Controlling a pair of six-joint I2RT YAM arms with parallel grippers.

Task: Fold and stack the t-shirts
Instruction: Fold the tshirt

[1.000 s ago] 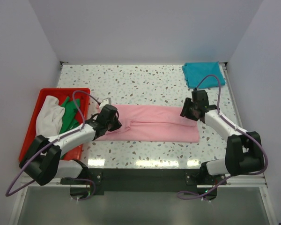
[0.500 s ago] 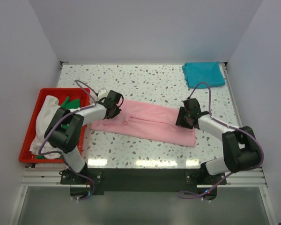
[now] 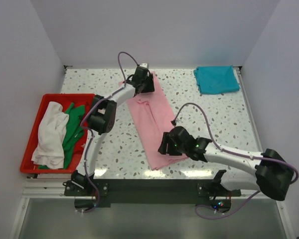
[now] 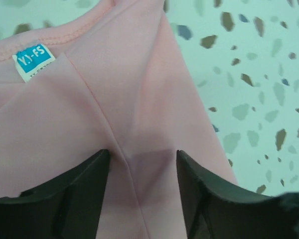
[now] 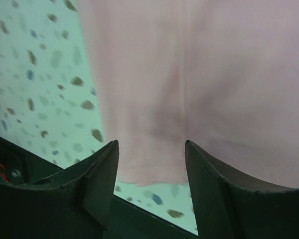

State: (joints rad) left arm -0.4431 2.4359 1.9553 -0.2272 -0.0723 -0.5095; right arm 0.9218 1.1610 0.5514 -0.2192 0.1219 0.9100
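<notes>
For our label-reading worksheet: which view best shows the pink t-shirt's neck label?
Left wrist: the blue label is large and sharp at the pink t-shirt collar. From top external it is too small to see; right wrist shows only the hem.

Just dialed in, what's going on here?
Both arms are on the light pink t-shirt, folded into a long strip running from far to near. The left claw is at its collar end, the right claw at the hem end, both with jaws apart over the cloth. The teal t-shirt lies folded far right; the white t-shirt and green t-shirt wait in the red tray.
</notes>
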